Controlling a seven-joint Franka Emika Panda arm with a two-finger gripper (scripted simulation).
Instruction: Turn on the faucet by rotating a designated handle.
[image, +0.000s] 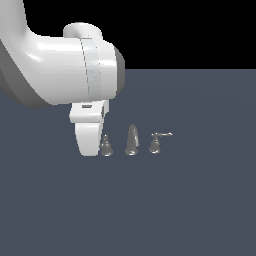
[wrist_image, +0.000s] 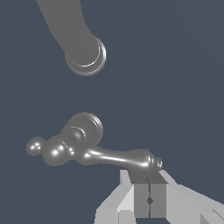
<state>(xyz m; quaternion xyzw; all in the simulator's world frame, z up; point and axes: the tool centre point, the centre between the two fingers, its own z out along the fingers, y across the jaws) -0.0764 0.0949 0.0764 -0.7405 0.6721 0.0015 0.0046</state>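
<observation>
- Dark slate-blue table (image: 200, 200) runs flat under a black background, carrying only the tiny grey faucet (image: 131, 141) and the white arm (image: 60, 70) that dwarfs it.
- The faucet is three separate pieces in a row: the designated handle (image: 106, 146) at the exterior view's left, the tall spout (image: 132, 140) in the middle, and the twin handle (image: 155, 143) at that view's right with its lever pointing right.
- The arm reaches in from the exterior view's upper left and bends down, so the tool (wrist_image: 149, 199) hangs just beside the designated handle, on the side away from the spout.
- In the wrist view the handle's lever (wrist_image: 118, 158) lies across the frame, with its knobbed tip right at the tool's two pads (wrist_image: 142, 199).
- Those pads look pressed together, only a thin seam between them, gripping nothing; the lever tip seems to touch their front edge, though contact cannot be confirmed.
- Judged step: push the lever sideways with the clenched tool, not grasp it.
- To do it well, press near the lever's tip for leverage, and sweep along an arc about the bell-shaped base (wrist_image: 84, 127).
- Keep the pads level with the lever; too high and they could slide over the rounded metal.
- Steer the sweep toward the spout's side.
</observation>
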